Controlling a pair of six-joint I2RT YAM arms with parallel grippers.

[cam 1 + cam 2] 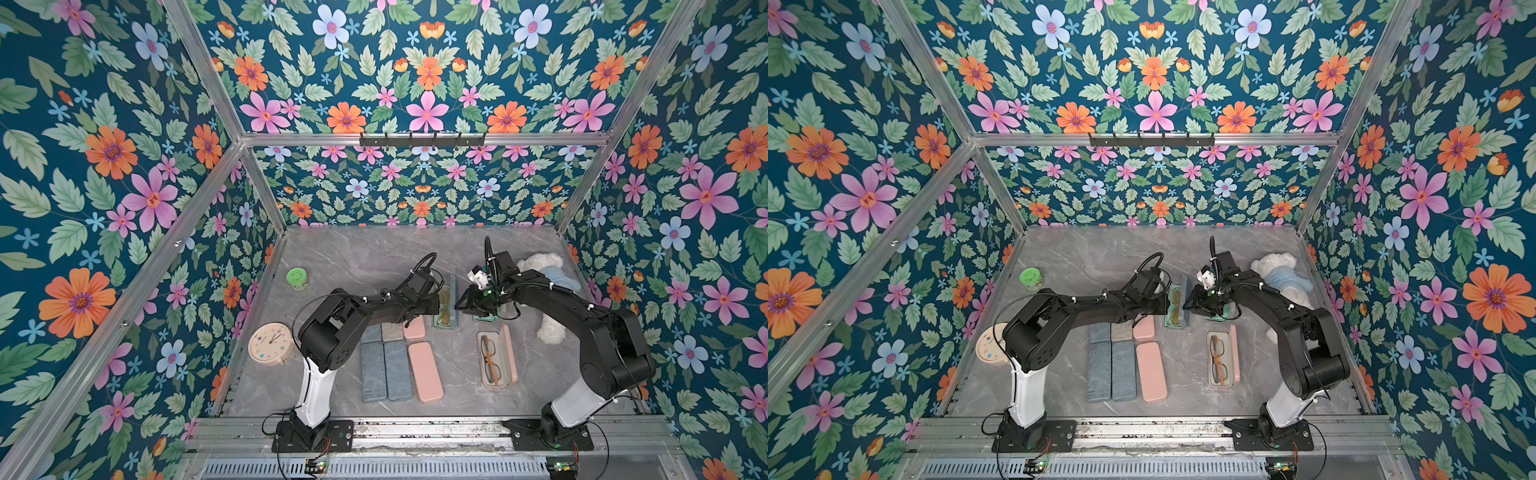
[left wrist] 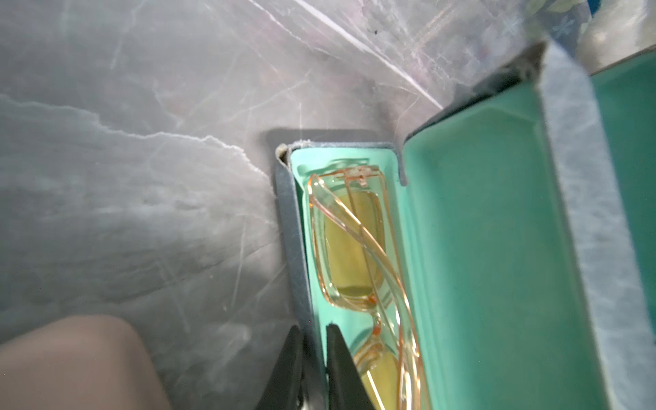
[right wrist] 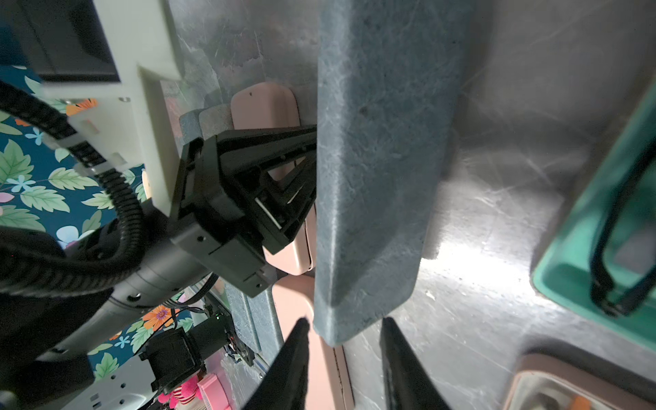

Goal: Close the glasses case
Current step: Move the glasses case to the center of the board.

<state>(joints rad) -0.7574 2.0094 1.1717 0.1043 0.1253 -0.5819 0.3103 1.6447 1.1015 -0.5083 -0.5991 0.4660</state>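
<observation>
Left wrist view: open blue-grey felt-covered glasses case (image 2: 461,248), mint-lined.
Probably light and stiff; push the free edge of the upright lid (image 3: 372,177), straddled by the right tool (image 3: 345,321), fingers apart; left tool (image 2: 314,328) clamps the tray wall (image 2: 287,230), mid grey marble bench (image 2: 106,177).

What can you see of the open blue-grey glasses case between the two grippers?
The glasses case is a blue-grey, felt-like oblong lined in mint green, lying on the marbled table. Its hinged lid stands about upright. Translucent orange glasses lie folded inside. The left gripper pinches its tray wall; the right gripper, open, straddles the lid's end.
</observation>
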